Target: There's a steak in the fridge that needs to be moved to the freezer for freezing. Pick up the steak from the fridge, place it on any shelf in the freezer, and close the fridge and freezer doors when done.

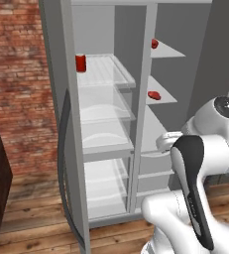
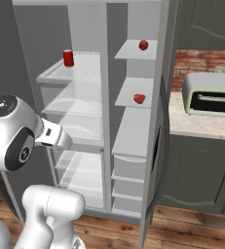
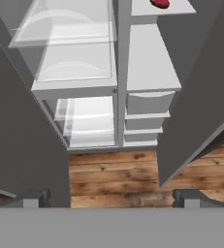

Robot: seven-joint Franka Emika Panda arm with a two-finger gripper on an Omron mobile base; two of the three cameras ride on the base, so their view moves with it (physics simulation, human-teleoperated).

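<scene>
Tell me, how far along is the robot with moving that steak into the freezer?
Done, it seems: the steak lies on a freezer shelf. In hand: nothing; the gripper is open and empty. Left: the fridge door and freezer door stand open and need closing.

I stand in a home kitchen. At my twelve o'clock rises a tall grey side-by-side fridge-freezer unit (image 2: 106,97), both doors swung wide, with clear glass shelves (image 1: 106,69) on one side and plain light grey shelves (image 2: 136,92) on the other. At my two o'clock a pale speckled stone counter (image 2: 196,127) on dark grey panelled cabinets (image 2: 196,175) carries a pale green toaster oven (image 2: 210,93). A red brick wall (image 1: 17,74) lies at my ten o'clock, and warm wooden floorboards (image 3: 113,179) run underfoot.
</scene>
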